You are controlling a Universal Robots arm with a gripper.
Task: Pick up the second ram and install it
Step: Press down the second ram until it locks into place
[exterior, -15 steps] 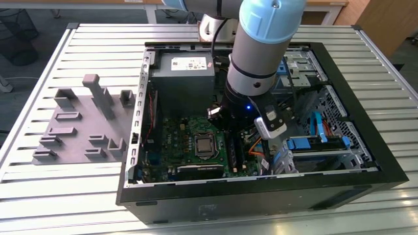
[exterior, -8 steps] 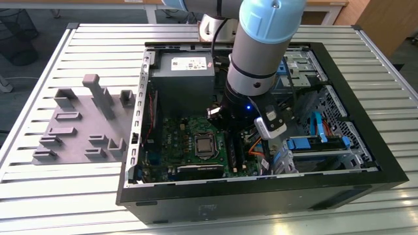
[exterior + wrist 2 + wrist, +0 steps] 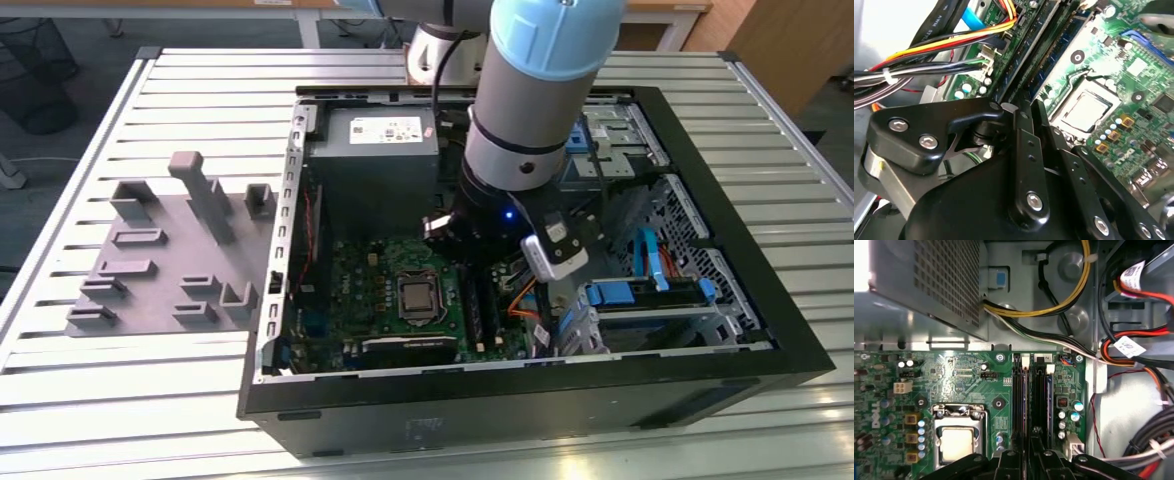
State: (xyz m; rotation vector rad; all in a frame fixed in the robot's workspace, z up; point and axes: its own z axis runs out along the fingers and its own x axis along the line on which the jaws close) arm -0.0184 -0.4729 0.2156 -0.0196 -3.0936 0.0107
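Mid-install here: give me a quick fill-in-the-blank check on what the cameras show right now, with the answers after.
1. The claw is down inside the open computer ____, over the motherboard.
2. In the first wrist view, the claw tips sit at the long black memory ____ beside the processor socket.
3. In the exterior view, the grey fixture plate lies on the table on that view's ____ of the case.

Answers: case; slots; left

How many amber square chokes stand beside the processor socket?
3 chokes, in one row along a side of the processor socket: one end, middle, other end. Others may be hidden.
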